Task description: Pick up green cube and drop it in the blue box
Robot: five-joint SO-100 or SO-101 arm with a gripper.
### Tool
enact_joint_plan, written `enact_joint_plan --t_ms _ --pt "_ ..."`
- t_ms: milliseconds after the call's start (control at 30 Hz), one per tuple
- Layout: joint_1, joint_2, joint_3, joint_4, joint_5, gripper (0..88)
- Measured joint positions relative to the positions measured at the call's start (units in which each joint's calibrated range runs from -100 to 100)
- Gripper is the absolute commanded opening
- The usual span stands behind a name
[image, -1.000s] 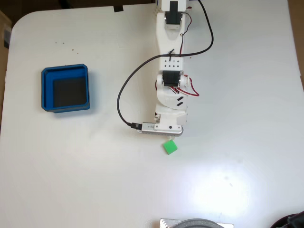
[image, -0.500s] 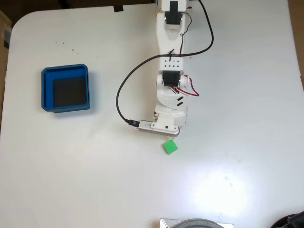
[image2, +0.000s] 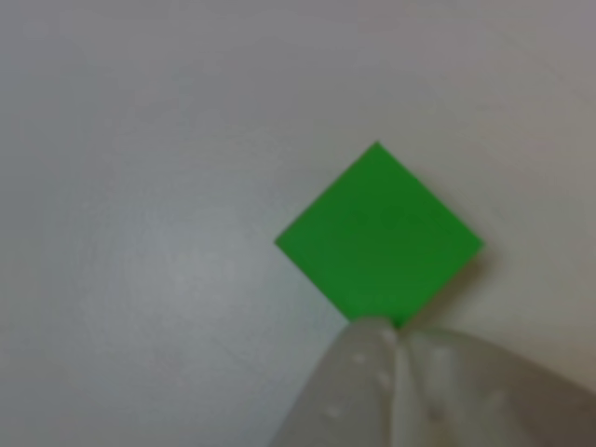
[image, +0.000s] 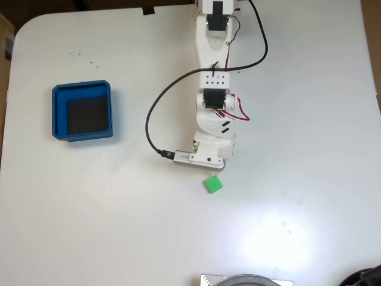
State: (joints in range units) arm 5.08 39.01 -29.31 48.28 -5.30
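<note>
The small bright green solid cube (image: pixel 212 184) lies on the white tabletop (image: pixel 297 119), exactly where it lay a second ago, while the arm's head stays close beside it. In the other view the white end effector (image2: pixel 396 340) touches the cube's (image2: pixel 380 231) near corner with fingers pressed together, holding nothing. The square blue thick-walled box (image: pixel 82 111) sits well apart to the left, so the grasp is not yet made

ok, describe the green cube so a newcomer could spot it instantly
On the white table, follow the white robot arm down the fixed view to its end. The small bright green solid cube lies just below it, far right of the square blue tray, and is the table's lone green thing.
</note>
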Motion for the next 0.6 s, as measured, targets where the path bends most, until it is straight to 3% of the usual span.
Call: enact_joint_plan --t_ms 467,600 --pt "0.0 0.0 0.0 0.0 0.05 1.4" --pt "0.0 0.0 0.0 0.0 0.05 6.0"
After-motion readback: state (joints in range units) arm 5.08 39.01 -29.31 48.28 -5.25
